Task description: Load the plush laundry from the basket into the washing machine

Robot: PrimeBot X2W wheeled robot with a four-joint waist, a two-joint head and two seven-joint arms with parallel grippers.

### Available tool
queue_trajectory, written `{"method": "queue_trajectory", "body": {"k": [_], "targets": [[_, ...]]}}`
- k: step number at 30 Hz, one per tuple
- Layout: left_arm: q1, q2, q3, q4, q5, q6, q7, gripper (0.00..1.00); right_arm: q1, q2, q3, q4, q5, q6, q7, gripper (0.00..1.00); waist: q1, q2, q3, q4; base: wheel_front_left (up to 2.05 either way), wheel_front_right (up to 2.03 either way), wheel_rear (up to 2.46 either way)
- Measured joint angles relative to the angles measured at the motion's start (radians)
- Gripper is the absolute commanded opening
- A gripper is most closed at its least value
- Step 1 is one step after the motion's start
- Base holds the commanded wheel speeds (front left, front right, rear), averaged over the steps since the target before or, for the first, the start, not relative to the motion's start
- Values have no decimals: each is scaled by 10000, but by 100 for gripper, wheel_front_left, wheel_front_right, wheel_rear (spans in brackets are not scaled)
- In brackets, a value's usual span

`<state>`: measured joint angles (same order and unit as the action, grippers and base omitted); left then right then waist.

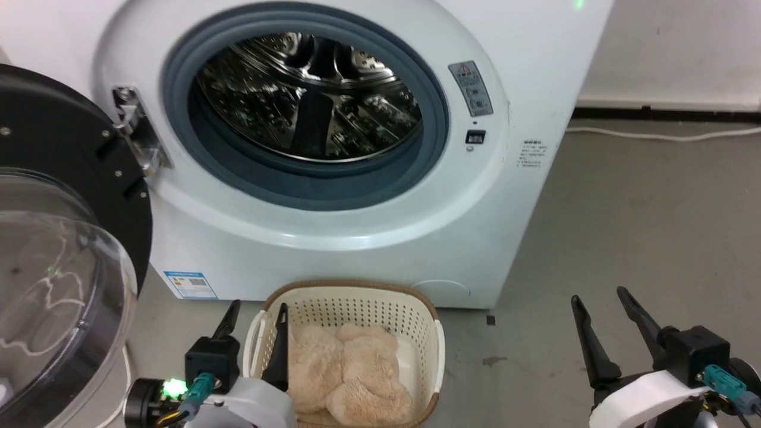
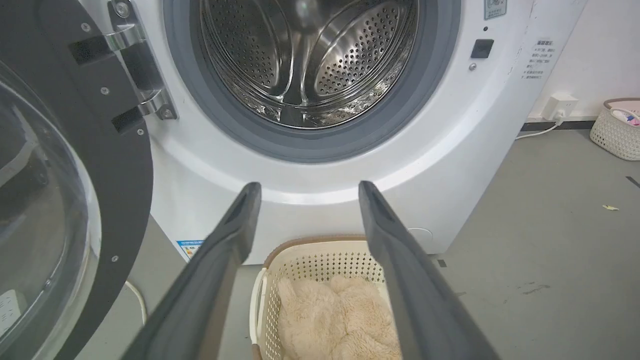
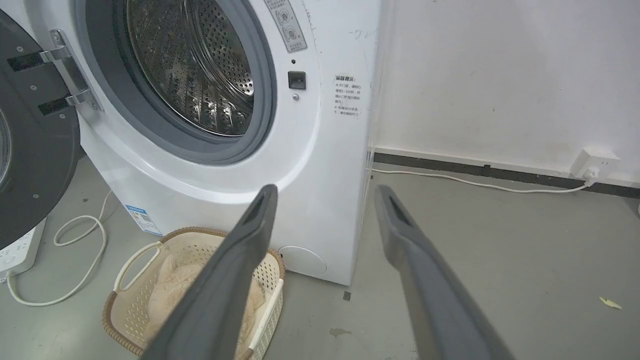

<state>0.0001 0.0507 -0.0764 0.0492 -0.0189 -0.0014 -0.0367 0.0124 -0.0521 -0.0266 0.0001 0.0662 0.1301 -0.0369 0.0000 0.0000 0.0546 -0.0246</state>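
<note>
Head view: the plush laundry point(image 1: 348, 368) is seen lying in the basket point(image 1: 351, 285) below the washing machine point(image 1: 368, 249); the left gripper point(image 1: 260, 304) is held spread over its left rim, the right gripper point(image 1: 597, 294) spread, well aside. Left wrist view: the plush laundry is best straddled deeply, at a lump, not pinched by loose pile. Right wrist view: the drum point(image 3: 200, 75) is seen open and unobstructed.

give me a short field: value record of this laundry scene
washing machine: white front-loader, on the floor
door: swung open to the left
drum: no laundry seen inside
basket: on the floor in front of the machine
plush laundry: lying in the basket
left gripper: open, by the basket's left side
right gripper: open, over bare floor
</note>
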Motion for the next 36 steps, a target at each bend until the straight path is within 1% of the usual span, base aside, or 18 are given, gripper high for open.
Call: {"method": "queue_trajectory", "body": {"k": [5, 20, 29, 33, 36], "targets": [[-211, -2, -171, 397, -4, -2, -98, 100, -10, 0, 23, 2, 157, 0, -98, 100, 0, 0, 364, -171, 0, 0, 0], [-1357, 40, -663, 2297, -88, -13, -341, 100, -397, 0, 113, 58, 821, 0, -372, 100, 1, 0, 1540, -814, 0, 0, 0], [-1910, 307, -786, 3588, -303, -73, -522, 100, -611, 0, 113, 59, 1254, -2, -583, 100, 1, 0, 2165, -1215, 0, 0, 0], [-2153, 424, -821, 4251, -407, 81, -514, 100, -652, 0, 115, 69, 1394, -2, -681, 100, 1, 0, 2434, -1351, 0, 0, 0], [-2344, 500, -849, 4702, -500, 88, -504, 100, -755, 0, 104, 73, 1538, -2, -721, 100, 1, 0, 2654, -1445, 0, 0, 0]]}}
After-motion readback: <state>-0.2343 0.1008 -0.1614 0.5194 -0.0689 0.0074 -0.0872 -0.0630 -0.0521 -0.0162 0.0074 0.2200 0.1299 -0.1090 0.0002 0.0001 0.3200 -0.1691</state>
